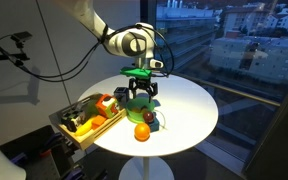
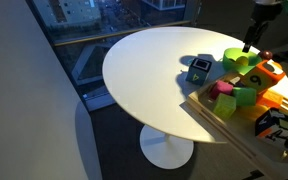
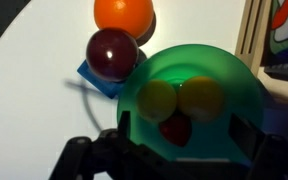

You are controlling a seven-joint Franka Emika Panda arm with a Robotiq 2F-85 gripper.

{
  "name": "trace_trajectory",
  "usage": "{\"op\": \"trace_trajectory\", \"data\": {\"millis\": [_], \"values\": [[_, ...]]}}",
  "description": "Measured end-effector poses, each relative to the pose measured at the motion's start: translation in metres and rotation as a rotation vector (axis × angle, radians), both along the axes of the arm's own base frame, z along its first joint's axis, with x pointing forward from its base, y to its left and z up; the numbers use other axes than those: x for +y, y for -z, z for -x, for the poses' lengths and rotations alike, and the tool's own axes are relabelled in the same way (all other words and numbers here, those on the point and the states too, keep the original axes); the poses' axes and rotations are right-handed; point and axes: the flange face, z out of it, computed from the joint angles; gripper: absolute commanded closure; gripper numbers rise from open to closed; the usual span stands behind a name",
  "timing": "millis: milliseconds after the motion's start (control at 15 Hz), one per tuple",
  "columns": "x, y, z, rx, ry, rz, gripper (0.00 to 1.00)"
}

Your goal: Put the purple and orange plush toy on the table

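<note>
The shiny ball shows as a dark purple-red round lump on the round white table [image 3: 34, 60], resting on top of a dark teal block [image 3: 96, 80]. It also shows in an exterior view [image 1: 149, 120]. My gripper [image 3: 184, 125] is open and empty, its fingers on either side of a green bowl [image 3: 224, 65]. The bowl holds a yellow ball, an orange ball and a red piece. The gripper hangs over the bowl in both exterior views [image 1: 141, 97] [image 2: 250, 42].
A plain orange ball [image 3: 123, 14] lies just beyond the purple-red ball, also seen near the table edge [image 1: 142, 131]. A wooden tray [image 1: 72, 128] with several coloured toys sits at the table's rim [image 2: 219, 115]. The teal block [image 2: 198, 68] stands near the tray.
</note>
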Motion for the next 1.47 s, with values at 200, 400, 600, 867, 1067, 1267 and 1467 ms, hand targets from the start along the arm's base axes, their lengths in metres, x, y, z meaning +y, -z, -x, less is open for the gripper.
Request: {"op": "trace_trajectory", "data": {"millis": [200,400,600,867,1067,1267,1467], "values": [[0.011,0.0,-0.002,-0.012,0.047,0.001,0.0],[0.012,0.003,-0.004,-0.045,0.103,0.004,0.0],[0.007,0.009,-0.002,-0.082,0.154,-0.003,0.0],[0.001,0.019,0.003,-0.082,0.198,-0.019,0.0],[-0.002,0.026,0.005,-0.07,0.226,-0.016,0.0],[-0.004,0.03,0.006,-0.064,0.248,-0.013,0.0],[-0.004,0.03,0.006,-0.064,0.249,-0.012,0.0]]}}
